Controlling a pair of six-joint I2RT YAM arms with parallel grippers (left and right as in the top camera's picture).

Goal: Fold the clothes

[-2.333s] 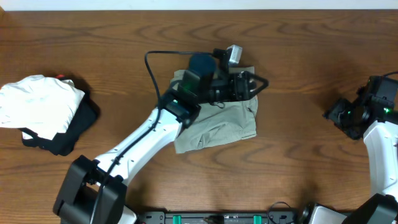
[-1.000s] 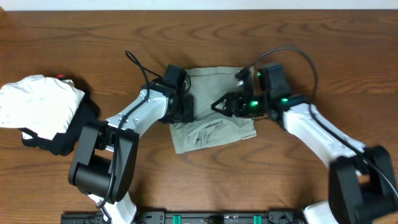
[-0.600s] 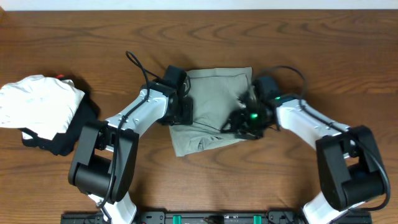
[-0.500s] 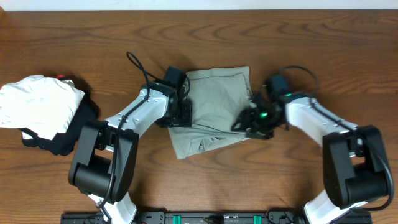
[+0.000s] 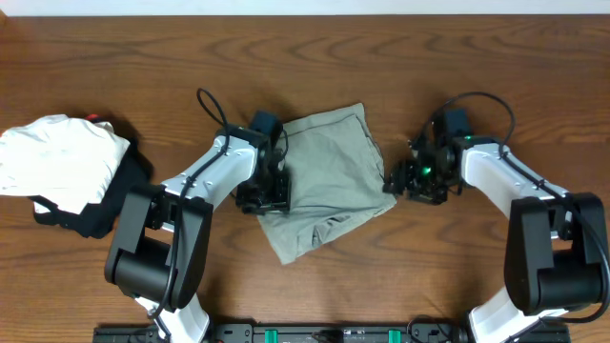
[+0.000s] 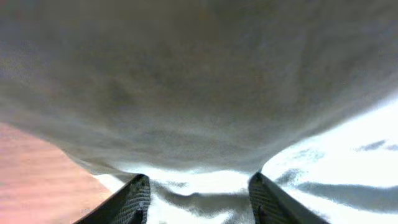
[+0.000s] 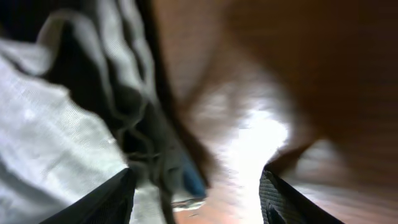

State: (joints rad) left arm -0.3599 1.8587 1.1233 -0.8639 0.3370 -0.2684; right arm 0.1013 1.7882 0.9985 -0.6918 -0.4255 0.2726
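Note:
The pale khaki shorts (image 5: pixel 329 176) lie folded in a rough square at the table's middle, one corner trailing toward the front. My left gripper (image 5: pixel 267 198) sits at their left edge. In the left wrist view its fingers (image 6: pixel 199 202) are spread wide over the cloth (image 6: pixel 199 93), which fills most of the view. My right gripper (image 5: pixel 398 181) is at the shorts' right edge. In the right wrist view its fingers (image 7: pixel 199 199) are wide apart, with the rumpled cloth edge (image 7: pixel 56 137) by the left finger and bare wood by the right one.
A white folded garment (image 5: pixel 57 162) lies on a black garment (image 5: pixel 105 210) at the far left. The wooden table (image 5: pixel 477 267) runs around the shorts. Black cables loop above both wrists.
My right arm came in from the right, crossed onto the shorts, then drew back to their right edge. My left gripper moved to the left edge. The shorts turned and shifted slightly.

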